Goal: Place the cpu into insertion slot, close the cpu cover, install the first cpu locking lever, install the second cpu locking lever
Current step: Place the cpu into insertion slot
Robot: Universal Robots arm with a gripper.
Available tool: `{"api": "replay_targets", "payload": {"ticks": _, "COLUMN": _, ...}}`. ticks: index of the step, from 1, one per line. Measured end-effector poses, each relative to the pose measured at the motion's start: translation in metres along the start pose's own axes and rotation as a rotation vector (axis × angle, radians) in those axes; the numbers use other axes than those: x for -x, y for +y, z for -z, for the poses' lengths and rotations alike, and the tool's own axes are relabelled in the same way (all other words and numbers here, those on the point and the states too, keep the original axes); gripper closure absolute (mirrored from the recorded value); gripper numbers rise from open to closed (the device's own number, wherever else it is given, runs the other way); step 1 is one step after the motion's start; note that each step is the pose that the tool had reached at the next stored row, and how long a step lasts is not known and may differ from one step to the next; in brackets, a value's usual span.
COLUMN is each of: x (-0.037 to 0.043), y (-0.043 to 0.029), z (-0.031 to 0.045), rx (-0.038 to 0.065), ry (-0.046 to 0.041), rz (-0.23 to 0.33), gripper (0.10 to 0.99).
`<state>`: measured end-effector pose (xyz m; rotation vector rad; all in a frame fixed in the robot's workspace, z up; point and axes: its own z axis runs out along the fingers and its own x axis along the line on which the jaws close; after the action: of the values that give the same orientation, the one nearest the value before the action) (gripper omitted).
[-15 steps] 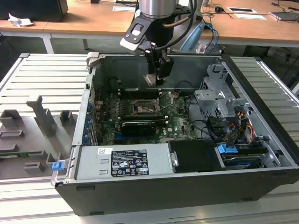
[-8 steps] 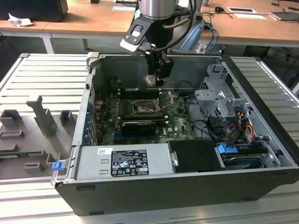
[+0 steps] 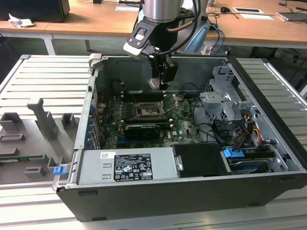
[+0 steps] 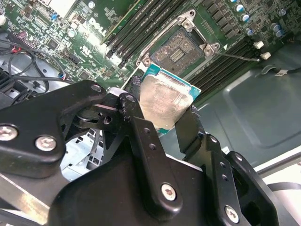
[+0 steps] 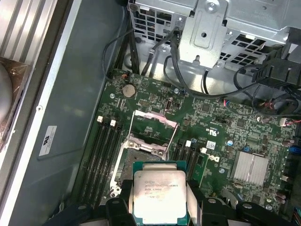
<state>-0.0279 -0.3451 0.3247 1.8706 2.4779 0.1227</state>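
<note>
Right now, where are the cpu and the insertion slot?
the cpu (image 5: 160,194): first wrist view, centre of its metallic face.
the insertion slot (image 4: 178,51): second wrist view, middle of the dark contact grid.

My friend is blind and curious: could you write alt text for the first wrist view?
A square silver cpu, gripped between black jaws, hangs above the open insertion slot on a green circuit board inside a computer case. The cpu cover stands raised.

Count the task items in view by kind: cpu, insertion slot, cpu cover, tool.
cpu: 1
insertion slot: 1
cpu cover: 1
tool, gripping the cpu: 1
Total: 4
</note>
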Motion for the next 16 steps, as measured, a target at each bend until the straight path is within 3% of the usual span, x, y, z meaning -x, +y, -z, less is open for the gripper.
{"api": "replay_targets", "payload": {"ticks": 16, "x": 0.0001, "y": -0.0006, "z": -0.0069, "rx": 0.0, "ry": -0.0001, "rz": -0.002, "gripper": 0.549}}
